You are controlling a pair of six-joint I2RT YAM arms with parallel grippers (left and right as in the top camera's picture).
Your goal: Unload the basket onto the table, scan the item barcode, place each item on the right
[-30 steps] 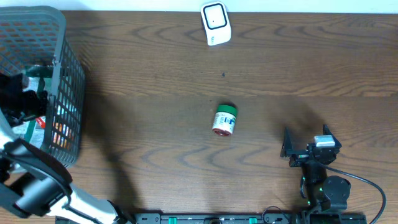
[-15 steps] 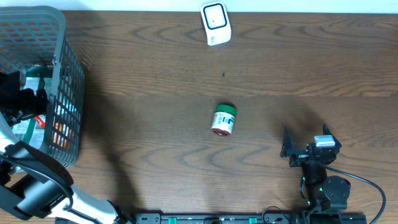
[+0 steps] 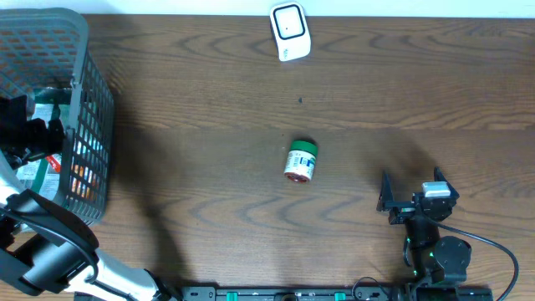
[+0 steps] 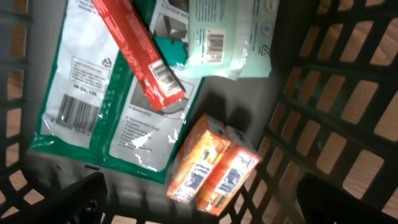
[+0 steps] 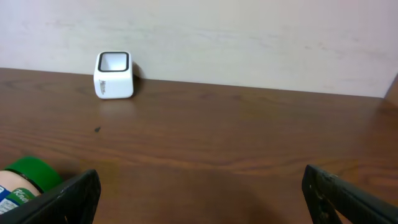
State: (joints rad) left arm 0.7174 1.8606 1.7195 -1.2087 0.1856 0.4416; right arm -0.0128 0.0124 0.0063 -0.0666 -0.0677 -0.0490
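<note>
Both open, left claw (image 4: 214,202), right claw (image 5: 199,193), red packet (image 4: 134,46), its barcode (image 4: 163,74) seen only wrist-side

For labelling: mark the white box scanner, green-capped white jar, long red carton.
white box scanner (image 3: 290,32), overhead view, top face
green-capped white jar (image 3: 300,164), overhead view, label
long red carton (image 4: 137,51), left wrist view, middle

This looks like a mock shop checkout in a robotics lab. A grey plastic shopping basket (image 3: 88,109) holds barcoded packets (image 4: 81,93), and a small white scanner (image 3: 289,32) stands on the wood-grain tabletop (image 3: 209,100). A plain wall (image 5: 249,37) rises behind, and 2 robot arms (image 3: 430,238) are mounted at the edge.
</note>
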